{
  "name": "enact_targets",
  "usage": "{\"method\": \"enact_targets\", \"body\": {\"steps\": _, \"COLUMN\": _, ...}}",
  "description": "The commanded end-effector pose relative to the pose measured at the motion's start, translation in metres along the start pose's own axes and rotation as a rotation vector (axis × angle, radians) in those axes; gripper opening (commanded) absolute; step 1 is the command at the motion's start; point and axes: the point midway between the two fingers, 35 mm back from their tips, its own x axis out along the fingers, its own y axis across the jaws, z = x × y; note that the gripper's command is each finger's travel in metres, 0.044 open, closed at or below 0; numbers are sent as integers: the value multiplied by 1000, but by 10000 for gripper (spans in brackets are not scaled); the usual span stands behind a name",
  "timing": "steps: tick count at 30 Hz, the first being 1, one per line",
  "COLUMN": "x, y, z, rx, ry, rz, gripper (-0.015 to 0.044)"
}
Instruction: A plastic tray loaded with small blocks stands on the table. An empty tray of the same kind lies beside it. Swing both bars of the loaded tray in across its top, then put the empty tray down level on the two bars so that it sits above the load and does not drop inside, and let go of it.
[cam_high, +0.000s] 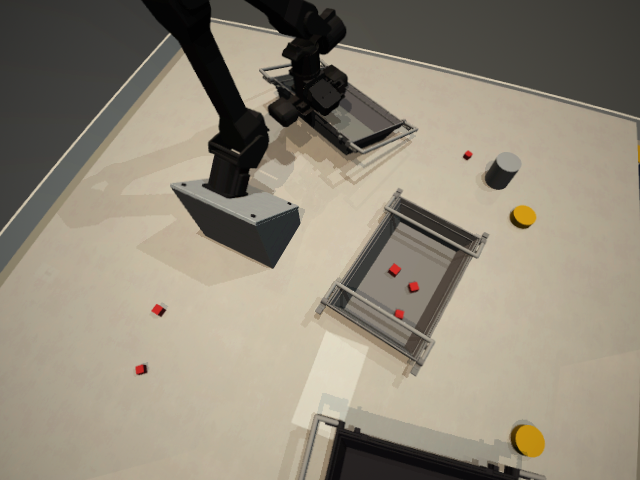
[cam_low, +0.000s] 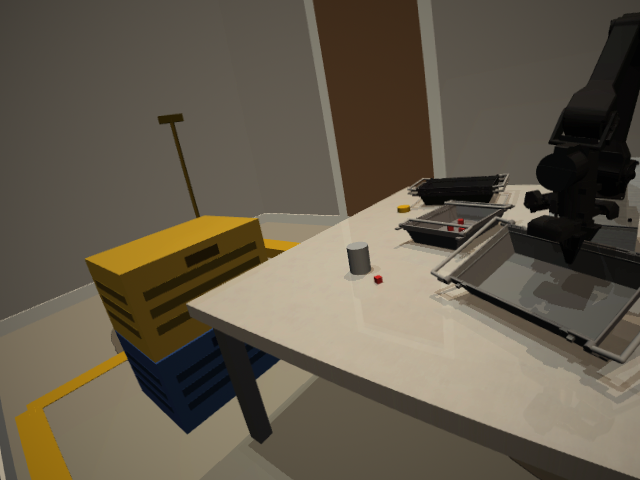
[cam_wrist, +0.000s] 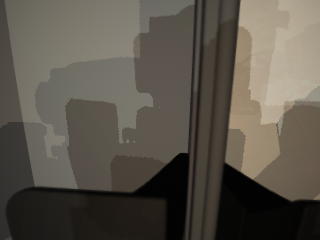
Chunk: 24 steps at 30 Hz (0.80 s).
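The loaded tray (cam_high: 450, 294) (cam_low: 431, 236) stands on the table with red blocks (cam_high: 394, 269) (cam_low: 460, 222) inside. Its far bar (cam_high: 432, 231) and near bar (cam_high: 384, 312) both lie across its top, one near each end. The empty tray (cam_high: 356, 124) (cam_low: 511, 279) is at the back in the top view, with its bars out over its ends. My gripper (cam_low: 570, 253) (cam_wrist: 194, 162) is shut on the long side wall of the empty tray, which runs between the fingers in the wrist view. The fingertips are hidden in the top view. I cannot tell whether this tray touches the table.
A dark tray (cam_high: 403, 459) (cam_low: 454, 191) is beyond the loaded one. A grey cylinder (cam_high: 502, 170) (cam_low: 358, 258), yellow discs (cam_high: 523, 216) (cam_high: 528, 440) and loose red blocks (cam_high: 467, 154) (cam_high: 158, 310) (cam_high: 140, 369) are on the table. The arm's grey base (cam_high: 232, 227) stands left of the loaded tray.
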Motion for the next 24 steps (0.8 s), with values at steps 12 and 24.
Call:
{"method": "enact_targets", "body": {"steps": 12, "x": -28, "y": -8, "z": -1, "rx": -3, "ry": 4, "rz": -16, "gripper": 0}}
{"method": "enact_targets", "body": {"steps": 24, "x": -48, "y": 6, "z": -3, "rx": -5, "ry": 3, "rz": -17, "gripper": 0}}
